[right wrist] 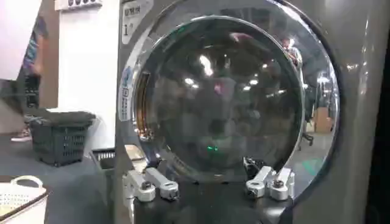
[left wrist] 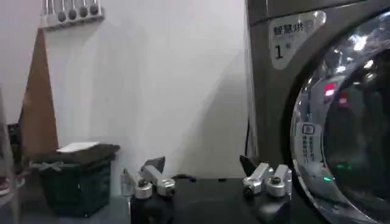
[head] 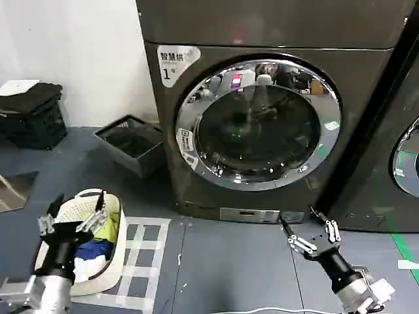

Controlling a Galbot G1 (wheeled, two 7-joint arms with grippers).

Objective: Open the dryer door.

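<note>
From the head, the dryer door [head: 258, 124] sits flush, both spread-fingered grippers low: left gripper [head: 73, 216] over a laundry basket [head: 114, 258], right gripper [head: 309, 234] below the rim. The right wrist faces the glass; reaching seems underway, needing a hold on the rim's edge

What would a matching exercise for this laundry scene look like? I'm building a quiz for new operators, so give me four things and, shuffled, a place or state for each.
Things:
1. Large round chrome-rimmed dryer door with dark glass
2. White woven laundry basket holding coloured clothes
3. Right pincer
4. Dark open-topped rectangular bin

Places or states:
A. On the floor against the white wall, left of the dryer
B. Shut against the dark grey machine front
C. Open, low before the dryer's base
D. On the floor under the open left pincer

Pairs: 1-B, 2-D, 3-C, 4-A
</note>
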